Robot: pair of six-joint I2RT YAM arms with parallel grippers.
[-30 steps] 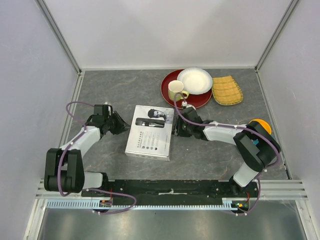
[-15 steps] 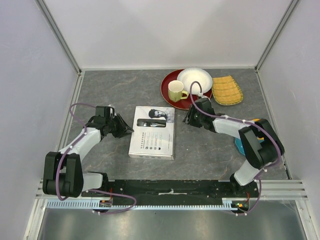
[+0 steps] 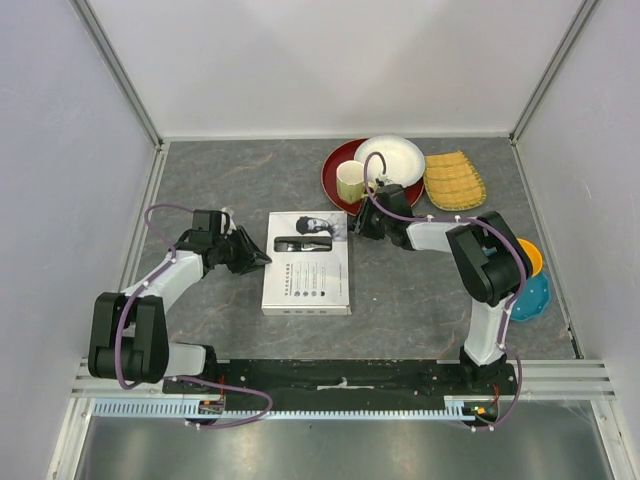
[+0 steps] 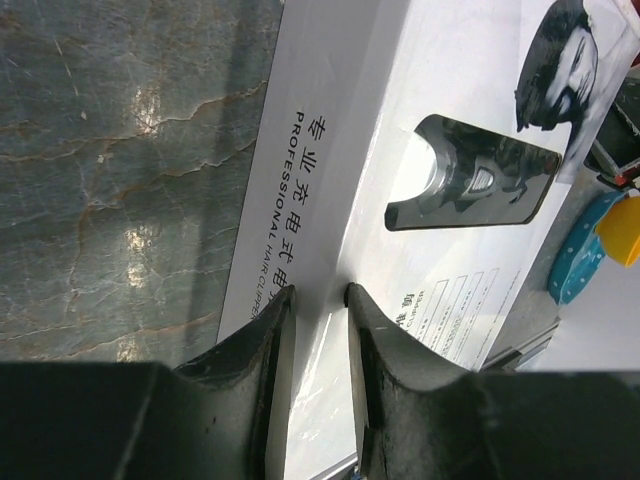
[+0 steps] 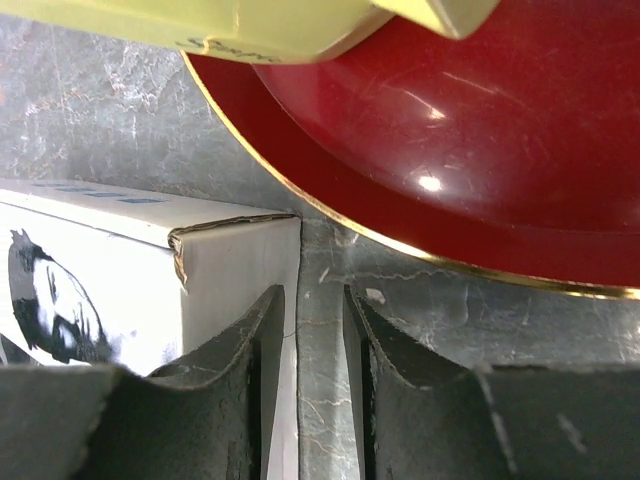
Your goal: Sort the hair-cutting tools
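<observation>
The white box [image 3: 307, 265] lies shut in the middle of the table. The black-and-silver clipper [image 3: 303, 243] shows through its window, also in the left wrist view [image 4: 470, 185]. The comb guards, cylinder, comb and cord are out of sight. My left gripper [image 3: 262, 258] rests on the box's left top edge [image 4: 318, 292], its jaws a narrow gap apart with nothing held. My right gripper [image 3: 358, 228] is at the box's far right corner [image 5: 313, 290], its jaws a narrow gap apart. Its left finger [image 5: 235, 350] lies along the box's side wall, and bare table shows between the fingers.
The yellow mug [image 3: 352, 181] and a white bowl [image 3: 390, 160] stand on a red plate [image 3: 335, 180] just beyond my right gripper; the plate's rim [image 5: 400, 250] is close. A yellow woven tray [image 3: 454, 180] lies at the back right. Blue [image 3: 530, 295] and orange [image 3: 530, 255] dishes lie at the right.
The box has slid a little to the right, with my left gripper following against its left edge. My right gripper has moved from the box's right side up to its far right corner, near the mug.
</observation>
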